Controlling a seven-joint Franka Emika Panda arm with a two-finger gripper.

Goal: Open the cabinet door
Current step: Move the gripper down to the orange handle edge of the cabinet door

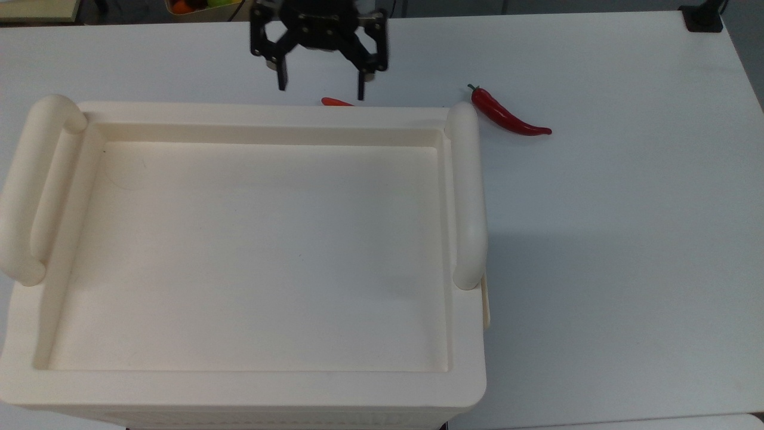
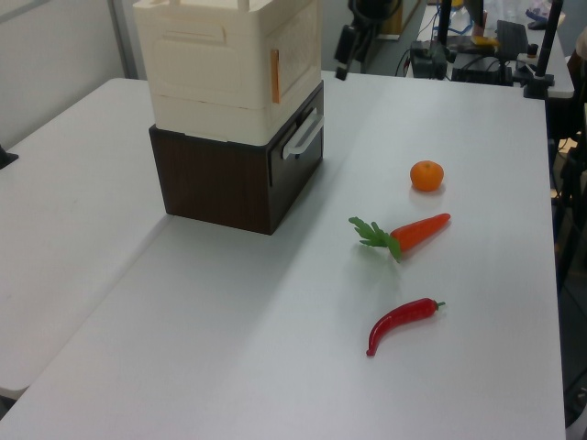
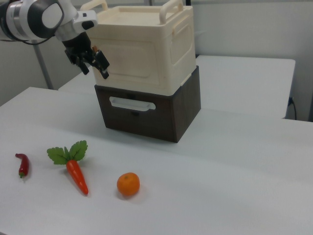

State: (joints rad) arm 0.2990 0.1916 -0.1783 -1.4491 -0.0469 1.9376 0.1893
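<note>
The cream cabinet (image 1: pixel 256 251) stands on a dark brown drawer unit (image 3: pixel 146 115). Its cabinet door (image 3: pixel 132 61) is the recessed cream panel on the face above the drawer, lying flush and closed. In the left view that face (image 2: pixel 298 46) carries a thin orange strip (image 2: pixel 274 75) at its near corner. My gripper (image 1: pixel 322 86) hangs open just off that face, apart from it, with nothing between its fingers. In the right view the gripper (image 3: pixel 96 68) sits at the door's left edge. In the left view the gripper (image 2: pixel 343 55) is just beyond the cabinet's right side.
A red chili (image 1: pixel 507 113), a carrot (image 2: pixel 413 231) and an orange (image 2: pixel 426 175) lie on the white table in front of the drawer. The drawer has a white handle (image 3: pixel 132 104). The carrot's tip (image 1: pixel 335 102) pokes out just under my gripper.
</note>
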